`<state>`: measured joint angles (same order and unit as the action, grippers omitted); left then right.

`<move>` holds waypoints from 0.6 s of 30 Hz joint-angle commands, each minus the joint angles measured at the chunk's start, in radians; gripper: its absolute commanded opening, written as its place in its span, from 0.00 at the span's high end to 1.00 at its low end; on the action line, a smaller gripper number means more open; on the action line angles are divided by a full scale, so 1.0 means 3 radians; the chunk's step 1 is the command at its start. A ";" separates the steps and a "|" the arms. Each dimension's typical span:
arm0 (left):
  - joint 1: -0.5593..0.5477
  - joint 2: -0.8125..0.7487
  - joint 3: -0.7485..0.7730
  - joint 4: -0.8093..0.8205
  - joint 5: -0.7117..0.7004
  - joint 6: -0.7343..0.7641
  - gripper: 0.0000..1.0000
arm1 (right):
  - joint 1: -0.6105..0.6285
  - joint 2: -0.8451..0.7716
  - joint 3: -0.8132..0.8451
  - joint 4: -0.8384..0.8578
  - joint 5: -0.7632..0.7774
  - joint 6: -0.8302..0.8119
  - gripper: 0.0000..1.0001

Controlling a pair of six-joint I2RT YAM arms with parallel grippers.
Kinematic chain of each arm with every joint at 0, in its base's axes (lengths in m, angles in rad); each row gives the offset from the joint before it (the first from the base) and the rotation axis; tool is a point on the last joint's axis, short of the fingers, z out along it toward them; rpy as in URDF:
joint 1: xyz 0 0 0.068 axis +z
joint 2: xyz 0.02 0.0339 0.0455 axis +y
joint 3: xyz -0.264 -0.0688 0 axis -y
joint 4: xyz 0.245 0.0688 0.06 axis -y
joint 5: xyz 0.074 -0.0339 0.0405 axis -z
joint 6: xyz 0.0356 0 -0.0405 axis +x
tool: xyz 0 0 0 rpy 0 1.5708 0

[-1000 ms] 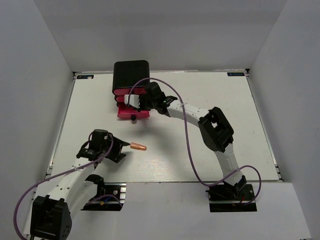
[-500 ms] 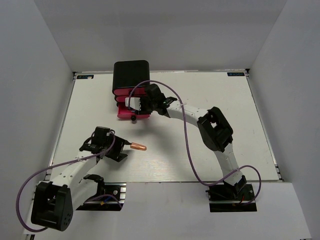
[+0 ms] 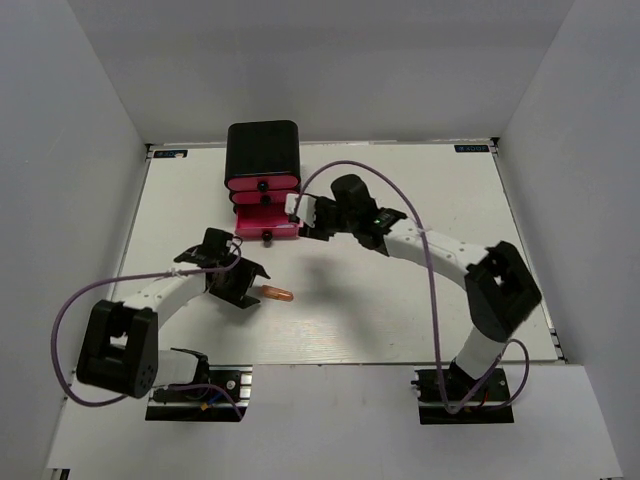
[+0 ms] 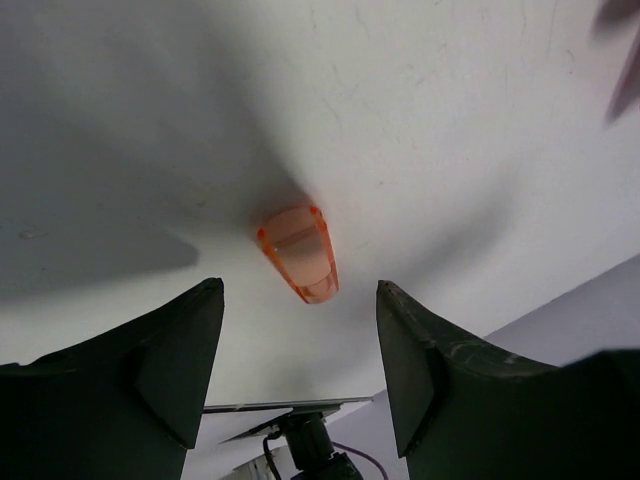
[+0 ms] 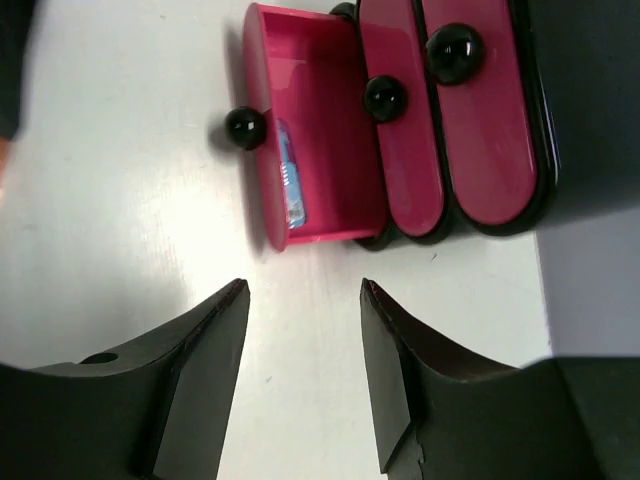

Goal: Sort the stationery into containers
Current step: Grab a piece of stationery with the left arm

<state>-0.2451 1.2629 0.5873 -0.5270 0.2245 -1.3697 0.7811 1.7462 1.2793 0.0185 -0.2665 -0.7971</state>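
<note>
Two robot arms are reaching over a white table (image 3: 350,320), each pincer gaping open and gripping nothing.
The left gripper (image 4: 300,290) is hovering with its two dark fingers spread. An orange pen (image 4: 298,252) is lying on the table in the gap between them, touched by neither. In the overhead view the pen (image 3: 275,294) is sitting at about 3 o'clock from that gripper (image 3: 254,289). The right gripper (image 3: 303,220) is hanging just beside the pink drawers, its jaws parted over bare table. The bottom drawer (image 5: 310,130) is standing pulled out at its 9 o'clock in the overhead view, and a blue pen (image 5: 290,180) is lying inside along the front wall. The two upper drawers (image 5: 480,110) are sitting shut in their black box (image 3: 262,150), at 11 o'clock on the table.
</note>
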 commanded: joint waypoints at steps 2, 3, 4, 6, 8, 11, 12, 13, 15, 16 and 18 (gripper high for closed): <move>-0.0073 0.0417 0.0470 -0.0324 -0.0038 0.0030 0.29 | -0.0042 -0.0512 -0.0540 0.0270 -0.0140 0.0249 0.46; -0.0073 0.0620 0.0542 -0.0365 -0.0038 0.0066 0.29 | -0.0057 -0.0650 -0.0613 0.0281 -0.0150 0.0279 0.46; -0.0123 0.0688 0.0598 -0.0365 -0.0068 0.0066 0.29 | -0.0067 -0.0707 -0.0740 0.0296 -0.0145 0.0289 0.46; -0.0165 0.0775 0.0696 -0.0401 -0.0150 0.0066 0.29 | -0.0113 -0.0942 -0.0904 0.0322 -0.0150 0.0325 0.46; -0.0236 0.0913 0.0823 -0.0447 -0.0231 0.0030 0.30 | -0.0144 -0.1146 -0.1058 0.0322 -0.0145 0.0361 0.46; -0.0308 0.1138 0.1028 -0.0579 -0.0298 0.0030 0.32 | -0.0205 -0.1340 -0.1257 0.0342 -0.0140 0.0422 0.46; -0.0308 0.1179 0.1059 -0.0580 -0.0298 0.0030 0.35 | -0.0216 -0.1377 -0.1334 0.0332 -0.0135 0.0428 0.46; -0.0343 0.1215 0.1100 -0.0610 -0.0298 0.0030 0.38 | -0.0231 -0.1403 -0.1360 0.0332 -0.0134 0.0448 0.46; -0.0374 0.1251 0.1100 -0.0575 -0.0334 -0.0006 0.47 | -0.0262 -0.1515 -0.1421 0.0332 -0.0129 0.0458 0.46; -0.0374 0.1251 0.1100 -0.0575 -0.0334 -0.0006 0.59 | -0.0287 -0.1536 -0.1447 0.0337 -0.0129 0.0489 0.46; -0.0410 0.1282 0.1069 -0.0509 -0.0334 -0.0006 0.71 | -0.0343 -0.1638 -0.1508 0.0332 -0.0129 0.0504 0.46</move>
<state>-0.3561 1.6482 0.8986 -0.6712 0.1589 -1.3705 0.6975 1.3022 0.8486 0.0769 -0.2947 -0.6773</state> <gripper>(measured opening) 0.363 0.544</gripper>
